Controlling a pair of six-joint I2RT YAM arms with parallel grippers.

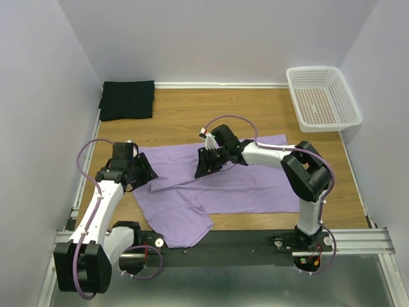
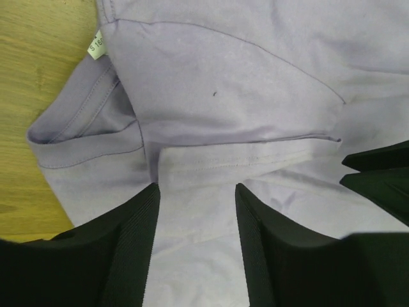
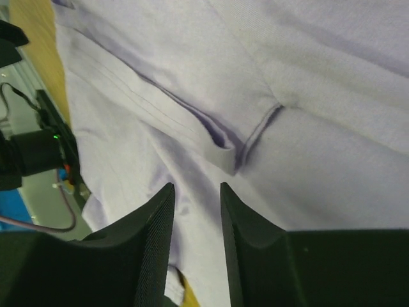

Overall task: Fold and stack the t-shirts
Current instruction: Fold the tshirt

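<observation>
The lavender t-shirt (image 1: 243, 179) lies partly folded across the wooden table, one sleeve hanging toward the near edge. The black t-shirt (image 1: 127, 100) sits folded at the far left corner. My left gripper (image 1: 144, 171) hovers over the lavender shirt's left edge by the collar; in its wrist view the gripper (image 2: 197, 187) is open, with cloth (image 2: 223, 83) lying flat below the jaws. My right gripper (image 1: 206, 165) is over the shirt's upper middle, also open (image 3: 196, 187) above a folded sleeve hem (image 3: 223, 153), pinching nothing.
A white perforated basket (image 1: 323, 97) stands at the far right corner. Walls enclose the table on the left, back and right. The arms' mounting rail (image 1: 255, 242) runs along the near edge. Bare wood (image 1: 192, 112) shows behind the lavender shirt.
</observation>
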